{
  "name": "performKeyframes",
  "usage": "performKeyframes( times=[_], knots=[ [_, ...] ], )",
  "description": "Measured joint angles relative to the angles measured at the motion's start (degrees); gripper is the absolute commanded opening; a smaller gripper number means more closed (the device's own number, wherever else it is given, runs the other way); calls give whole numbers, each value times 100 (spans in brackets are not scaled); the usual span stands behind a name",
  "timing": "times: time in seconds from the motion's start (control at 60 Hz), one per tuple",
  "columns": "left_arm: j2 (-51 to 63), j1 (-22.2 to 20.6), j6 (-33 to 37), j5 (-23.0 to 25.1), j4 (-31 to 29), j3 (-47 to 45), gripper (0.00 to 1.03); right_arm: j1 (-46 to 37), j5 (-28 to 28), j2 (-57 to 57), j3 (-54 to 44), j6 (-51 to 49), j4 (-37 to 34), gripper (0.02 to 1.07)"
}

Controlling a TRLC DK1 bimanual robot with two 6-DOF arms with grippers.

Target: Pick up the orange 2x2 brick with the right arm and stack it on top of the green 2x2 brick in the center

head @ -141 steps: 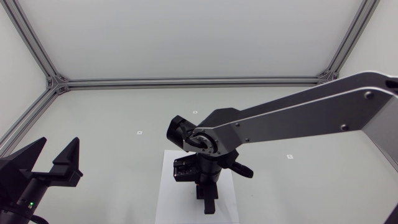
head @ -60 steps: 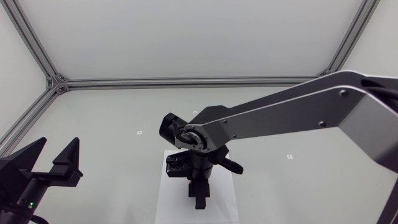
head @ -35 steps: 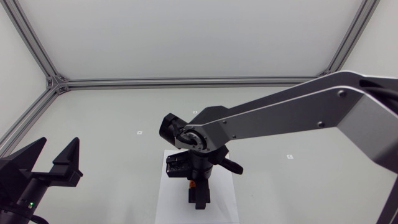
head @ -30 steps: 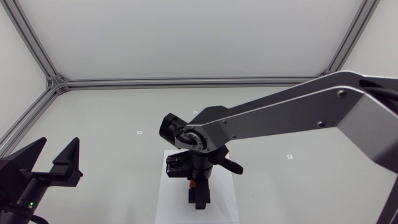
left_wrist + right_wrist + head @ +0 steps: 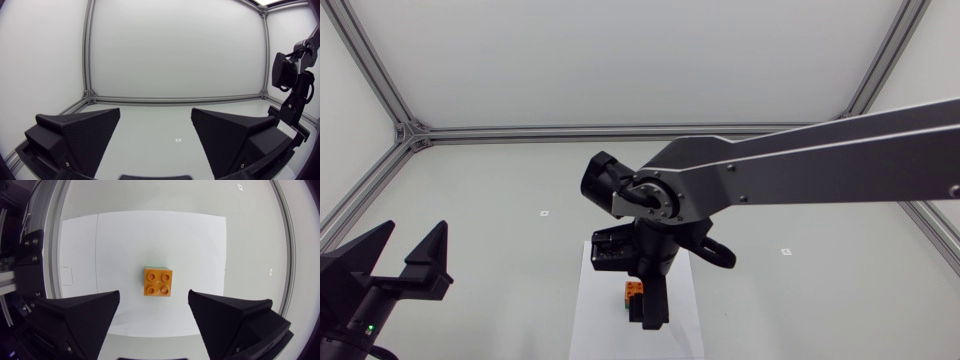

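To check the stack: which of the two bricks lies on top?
The orange brick: its four studs face the right wrist camera, while the green brick shows only as a thin edge under it.

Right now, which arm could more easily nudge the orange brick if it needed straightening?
Probably the right arm: its open jaws hang directly above the orange brick, which shows between them. The left arm sits far off to the side.

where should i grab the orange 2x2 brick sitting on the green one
Grip the orange 2x2 plastic brick by two opposite flat side walls, coming straight down from above. Its studs face up and it sits square on the green 2x2 brick, below the right gripper's open fingers.
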Motion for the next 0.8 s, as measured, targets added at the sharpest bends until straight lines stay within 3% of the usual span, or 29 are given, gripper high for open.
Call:
performKeyframes(
  times=[0.3, 0.8],
  knots=[
    [0, 0, 0, 0, 0, 0, 99, -378, -11, -1773, -264, 323, 55, 102],
    [0, 0, 0, 0, 0, 0, 99, -3438, 37, -5353, -2680, 599, 1947, 102]
  ],
)
